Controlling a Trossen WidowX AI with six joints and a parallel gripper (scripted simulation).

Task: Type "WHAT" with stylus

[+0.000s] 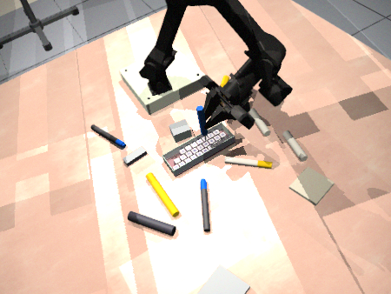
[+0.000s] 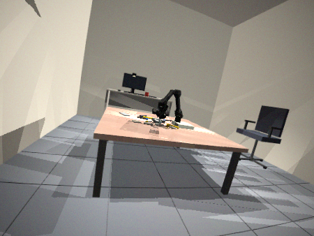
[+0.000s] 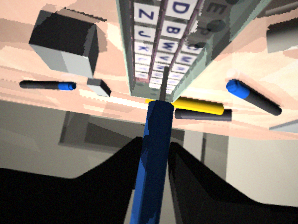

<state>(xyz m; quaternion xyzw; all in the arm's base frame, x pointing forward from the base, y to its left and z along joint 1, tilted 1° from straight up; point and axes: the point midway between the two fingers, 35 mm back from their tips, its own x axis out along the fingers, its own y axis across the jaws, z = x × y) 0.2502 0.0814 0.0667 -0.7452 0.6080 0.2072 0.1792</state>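
Hand [image 1: 208, 123] [image 3: 155, 145] shut on blue stylus [image 1: 202, 119] [image 3: 154, 160], w/ thin tip out over keyboard [image 1: 204, 157] [image 3: 125, 55]. Tip's near keys, W among them; contact can't be told. Keyboard's on table [image 1: 52, 174] [image 2: 167, 139], gray block [image 1: 180, 130] [image 3: 65, 45] just beside. Progress: stylus in grip = done; no typed text visible, so letters done/left unclear. Prob. lining up a key of WHAT.

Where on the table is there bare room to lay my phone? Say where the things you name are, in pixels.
Between the black-and-blue pen [image 1: 205, 209] and the flat square tile [image 1: 312, 185] looks open. It is crowded around the keyboard [image 1: 175, 170] [image 3: 125, 50], where the gripper [image 1: 204, 126] [image 3: 155, 145] holds the blue stylus [image 1: 201, 117] [image 3: 154, 155].
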